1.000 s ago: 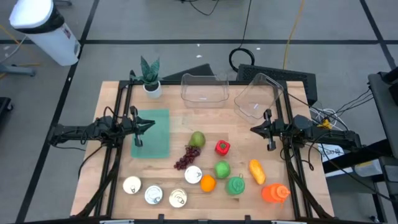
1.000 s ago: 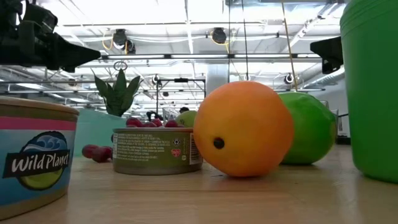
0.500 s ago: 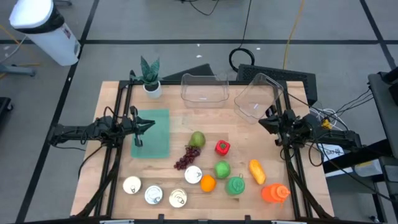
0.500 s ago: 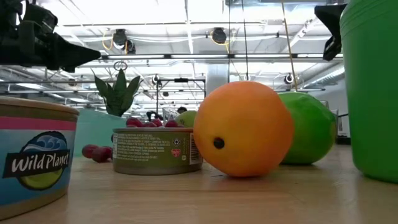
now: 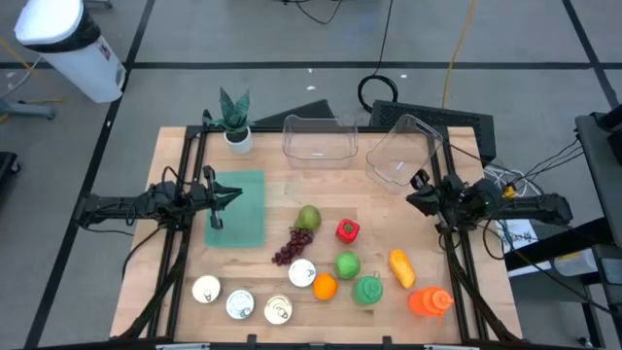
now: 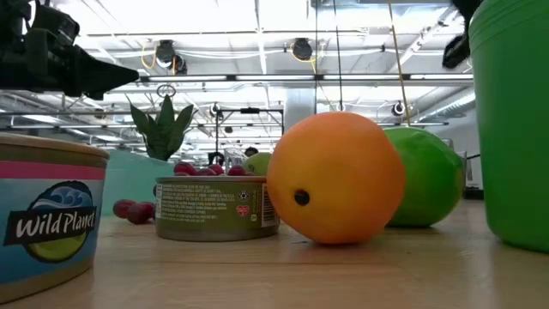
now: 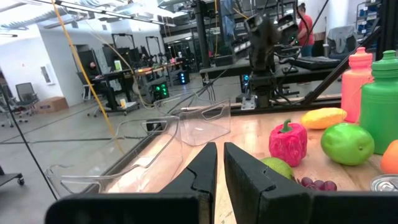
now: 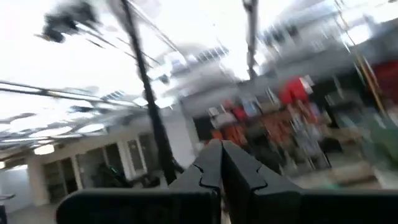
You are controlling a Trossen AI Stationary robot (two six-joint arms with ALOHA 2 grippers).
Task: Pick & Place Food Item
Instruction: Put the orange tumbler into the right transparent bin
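A: Where do the two grippers stand?
B: The left gripper [image 5: 233, 194] hangs over the green mat [image 5: 238, 229] on the table's left side. Its fingers [image 7: 199, 168] are nearly together, a thin gap between them, holding nothing. The right gripper [image 5: 416, 183] sits at the table's right edge, just beside the tilted clear container [image 5: 400, 151]. Its fingers [image 8: 208, 165] are pressed close, also with nothing between them; its wrist view points up toward the room and is blurred.

A: Where is the food?
B: All of it lies on the wooden table [image 5: 175, 253], apart from both grippers. A pear [image 5: 308, 217] sits near the middle, with grapes [image 5: 290, 248] just in front of it and a red pepper [image 5: 347, 230] to its right. A lime [image 5: 347, 263] and an orange [image 5: 325, 287] lie nearer the front, beside a green bottle [image 5: 368, 290]. A yellow piece of food [image 5: 401, 268] lies to the right, near an orange bottle [image 5: 429, 302].

A: What else is on the table?
B: Four tins: one [image 5: 302, 273] beside the orange, three [image 5: 240, 304] in the front row. A second clear container [image 5: 316, 139] and a potted plant [image 5: 234, 121] stand at the back.
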